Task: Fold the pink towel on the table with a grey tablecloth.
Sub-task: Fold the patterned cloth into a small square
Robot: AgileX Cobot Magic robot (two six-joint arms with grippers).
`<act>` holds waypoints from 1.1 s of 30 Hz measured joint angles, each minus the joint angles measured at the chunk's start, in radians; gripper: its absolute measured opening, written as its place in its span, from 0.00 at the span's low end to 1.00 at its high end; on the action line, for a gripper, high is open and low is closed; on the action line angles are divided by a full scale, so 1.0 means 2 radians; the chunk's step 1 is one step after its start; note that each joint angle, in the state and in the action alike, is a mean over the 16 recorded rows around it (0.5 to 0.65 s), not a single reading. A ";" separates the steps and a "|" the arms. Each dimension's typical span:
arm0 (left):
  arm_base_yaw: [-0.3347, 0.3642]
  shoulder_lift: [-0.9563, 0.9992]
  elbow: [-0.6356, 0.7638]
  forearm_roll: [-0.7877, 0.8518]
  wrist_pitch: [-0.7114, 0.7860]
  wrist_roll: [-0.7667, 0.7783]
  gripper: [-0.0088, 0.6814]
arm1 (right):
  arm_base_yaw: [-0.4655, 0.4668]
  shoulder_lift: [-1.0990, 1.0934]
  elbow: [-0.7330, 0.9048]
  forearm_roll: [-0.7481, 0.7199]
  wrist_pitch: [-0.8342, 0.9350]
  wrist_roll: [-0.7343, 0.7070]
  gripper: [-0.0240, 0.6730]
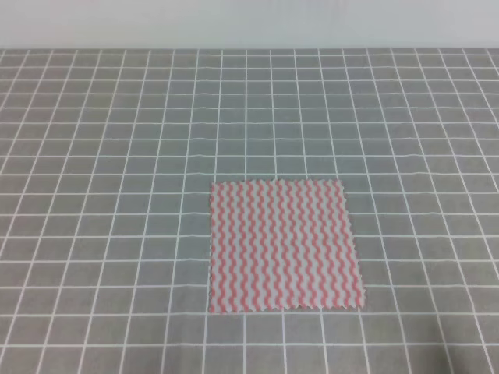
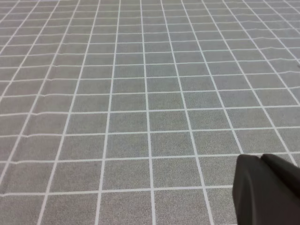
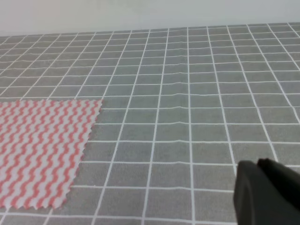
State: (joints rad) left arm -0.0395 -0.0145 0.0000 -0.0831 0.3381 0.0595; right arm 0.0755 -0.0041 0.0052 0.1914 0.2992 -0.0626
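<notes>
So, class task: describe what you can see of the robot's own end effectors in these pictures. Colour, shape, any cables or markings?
Little shows. Each wrist view catches one dark, matt black, blocky part with rounded edges at the bottom right: the left end effector and the right end effector. No cables or markings are visible. The high view shows no arm.

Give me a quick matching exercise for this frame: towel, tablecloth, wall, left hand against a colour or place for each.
Things:
1. towel
2. tablecloth
3. wall
4. left hand

Descriptions:
A. grey with white grid lines
B. dark part at the lower right corner of the left wrist view
C. plain pale strip at the far edge
D. pink and white wavy stripes, lying flat

Pairs: 1-D, 2-A, 3-C, 4-B
</notes>
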 joint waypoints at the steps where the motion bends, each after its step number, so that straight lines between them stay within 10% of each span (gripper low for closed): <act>1: 0.000 -0.001 0.000 0.000 0.000 0.000 0.01 | 0.000 0.000 0.000 0.000 0.000 0.000 0.01; 33: 0.000 -0.008 0.005 -0.001 -0.003 0.000 0.01 | 0.000 -0.002 0.001 0.000 0.000 0.000 0.01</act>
State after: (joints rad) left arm -0.0395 -0.0300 0.0092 -0.0847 0.3318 0.0598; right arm 0.0757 -0.0083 0.0066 0.1914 0.2992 -0.0626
